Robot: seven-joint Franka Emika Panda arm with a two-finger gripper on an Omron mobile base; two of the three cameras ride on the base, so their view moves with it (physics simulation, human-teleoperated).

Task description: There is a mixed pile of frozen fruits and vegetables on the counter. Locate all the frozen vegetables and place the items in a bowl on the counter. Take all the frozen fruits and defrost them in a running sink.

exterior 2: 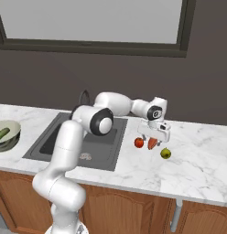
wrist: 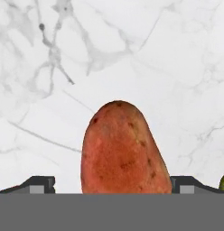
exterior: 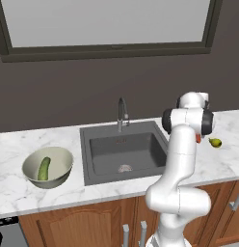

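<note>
Three pieces of produce lay on the counter [exterior 2: 202, 169] right of the sink [exterior 2: 51, 139]: the round red fruit [exterior 2: 139, 142], the orange-red piece [exterior 2: 152, 144] and the pear [exterior 2: 166, 153]. The gripper [exterior 2: 153, 137] hung directly over the orange-red piece with its jaws spread wide; in the hand view that piece [wrist: 125, 151] sat between the two fingertips [wrist: 39, 184], not gripped. The cucumber [exterior: 44, 169] rested in the bowl [exterior: 63, 174] on the counter left of the sink.
</note>
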